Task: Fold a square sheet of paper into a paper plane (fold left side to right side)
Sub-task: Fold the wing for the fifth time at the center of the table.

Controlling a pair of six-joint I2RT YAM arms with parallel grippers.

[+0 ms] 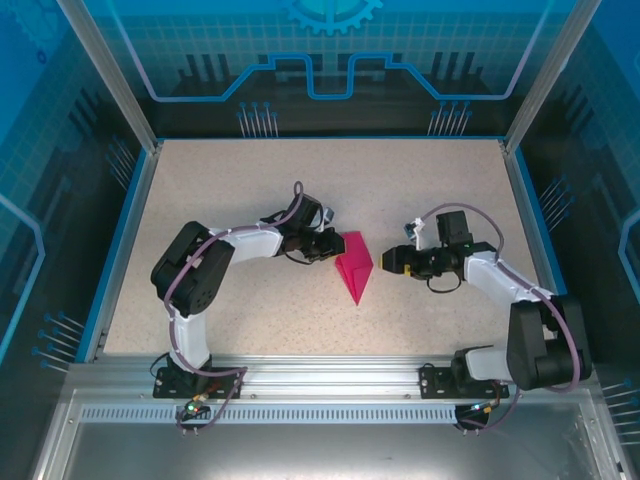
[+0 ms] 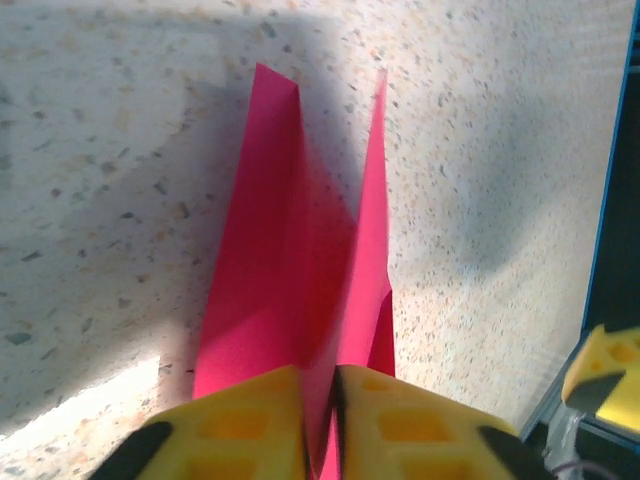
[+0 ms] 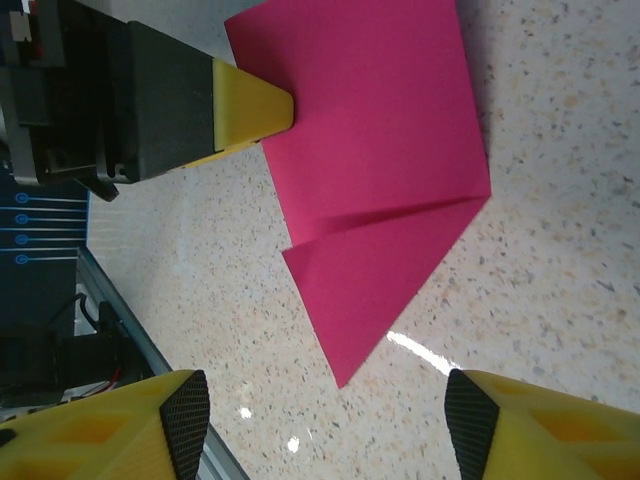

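Left wrist view, bottom centre: my left end effector (image 2: 320, 390) pinches the paper plane (image 2: 285, 260); my right end effector (image 3: 327, 420) is spread. Pulling unevenly could skew the crease.

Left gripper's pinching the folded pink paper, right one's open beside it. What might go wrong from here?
1. The left gripper pinches only the edge of the pink paper; a pull may slip off or tear it.
2. The right gripper stands open, apart from the paper, so nothing pins it and it may slide instead of folding.
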